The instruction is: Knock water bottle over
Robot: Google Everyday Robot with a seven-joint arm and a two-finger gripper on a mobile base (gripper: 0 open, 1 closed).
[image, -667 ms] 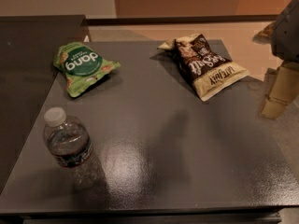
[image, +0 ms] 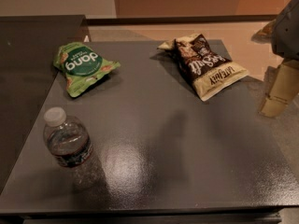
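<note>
The water bottle (image: 68,146) is seen standing upright on the dark grey counter (image: 168,139), at about 8 o'clock near the front left corner. Its white cap (image: 55,116) is screwed on, and a dark label band is wrapped around its middle. Nothing is touching it.

A green snack bag (image: 81,66) is laid flat at about 10 o'clock, well apart from the bottle. A brown and cream snack bag (image: 208,64) is laid at about 1 o'clock, towards the back edge, with one end hanging slightly past the counter's right side.

The pincer (image: 279,91) is found at about 3 o'clock, just off the counter's right edge and partly cut by the frame. It is held well apart from the bottle, with the width of the counter between them. The pincer is fully open. A faint shadow is cast on the counter's middle.
</note>
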